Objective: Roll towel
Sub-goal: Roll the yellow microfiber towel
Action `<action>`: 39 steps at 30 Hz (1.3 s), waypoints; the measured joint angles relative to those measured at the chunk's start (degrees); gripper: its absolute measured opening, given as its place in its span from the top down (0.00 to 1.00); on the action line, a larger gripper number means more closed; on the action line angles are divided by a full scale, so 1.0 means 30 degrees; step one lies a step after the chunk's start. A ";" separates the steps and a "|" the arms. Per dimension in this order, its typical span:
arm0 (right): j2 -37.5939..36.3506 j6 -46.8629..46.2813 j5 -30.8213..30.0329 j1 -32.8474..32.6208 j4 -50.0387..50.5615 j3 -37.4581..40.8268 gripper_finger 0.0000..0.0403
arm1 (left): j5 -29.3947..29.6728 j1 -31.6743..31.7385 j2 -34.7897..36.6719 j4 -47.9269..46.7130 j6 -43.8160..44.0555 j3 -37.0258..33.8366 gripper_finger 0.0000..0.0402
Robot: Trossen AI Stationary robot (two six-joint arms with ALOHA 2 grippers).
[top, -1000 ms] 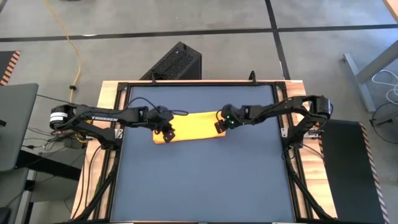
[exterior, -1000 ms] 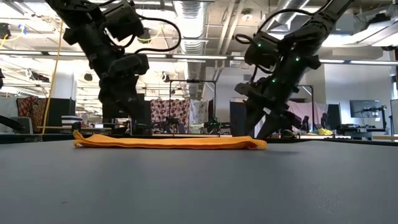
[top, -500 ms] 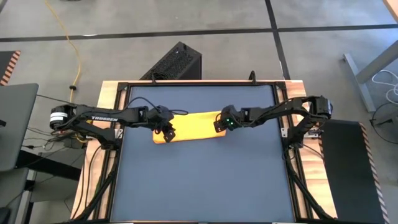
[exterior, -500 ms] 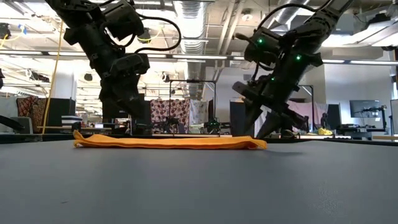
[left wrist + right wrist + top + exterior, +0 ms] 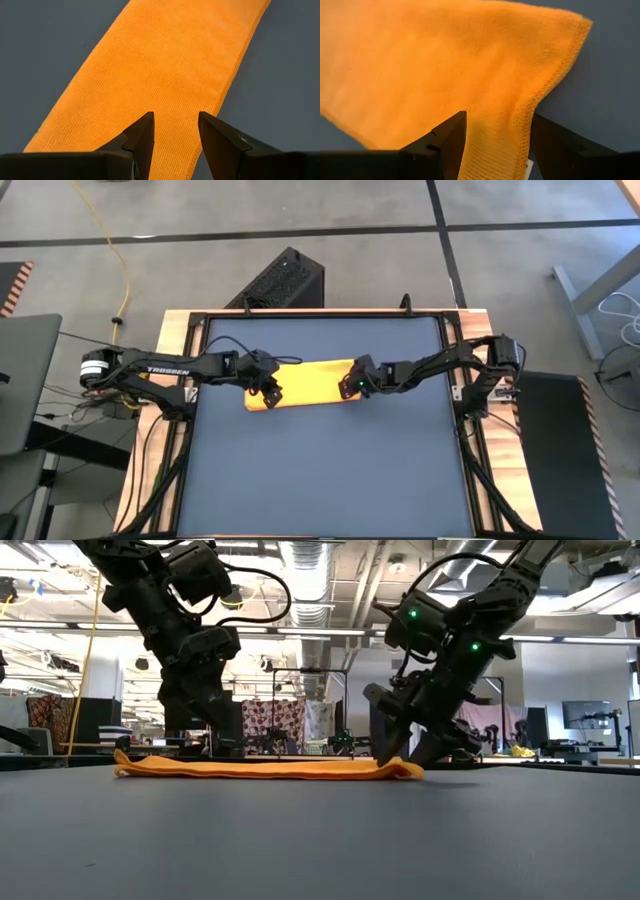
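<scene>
The towel (image 5: 310, 382) is a yellow-orange cloth lying flat as a long narrow strip across the far half of the dark blue table (image 5: 330, 480); it also shows in the low view (image 5: 260, 769). My left gripper (image 5: 270, 394) stands open over the strip's left part (image 5: 175, 120), slanting down. My right gripper (image 5: 350, 387) is open at the strip's right end (image 5: 497, 122), its two fingers on either side of the hemmed end (image 5: 400, 758). My left gripper: its fingertips (image 5: 147, 125) do not touch the towel below them. My right gripper meets the towel's right end (image 5: 520, 125) with open fingers, slanting down from the table's right. The hemmed edge humps up between the fingers. The rest of the strip lies flat on the table.
The near half of the table (image 5: 330, 470) is bare dark surface. Wooden rails and black frame bars (image 5: 185, 430) border the table. A black box (image 5: 285, 280) stands on the floor beyond the far edge.
My right gripper has moved down and toward the table's left, rolling its wrist, onto the towel's right end. That end has been nudged left and humped up, and the strip has slid slightly toward the table's left edge.
</scene>
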State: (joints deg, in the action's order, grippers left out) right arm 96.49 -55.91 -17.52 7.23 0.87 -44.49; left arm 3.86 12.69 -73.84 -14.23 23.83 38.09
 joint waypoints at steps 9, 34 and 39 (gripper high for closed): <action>0.0120 -0.0406 0.0145 0.0046 0.0026 0.0000 0.60 | 0.0026 0.0000 0.0000 0.0208 -0.0049 0.0000 0.65; -0.7787 0.5146 0.0300 0.1177 0.9866 0.0000 0.94 | -0.0044 -0.1755 -0.3835 0.6442 0.1397 0.0000 0.65; -0.8225 0.5135 0.0307 0.1380 1.1409 0.0000 0.93 | -0.0592 -0.2429 -0.5123 0.7563 0.0648 0.0000 0.65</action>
State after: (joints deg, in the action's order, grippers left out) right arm 71.81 -40.50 -16.60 11.37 35.10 -44.49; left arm 2.08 5.40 -89.21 8.46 25.78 38.09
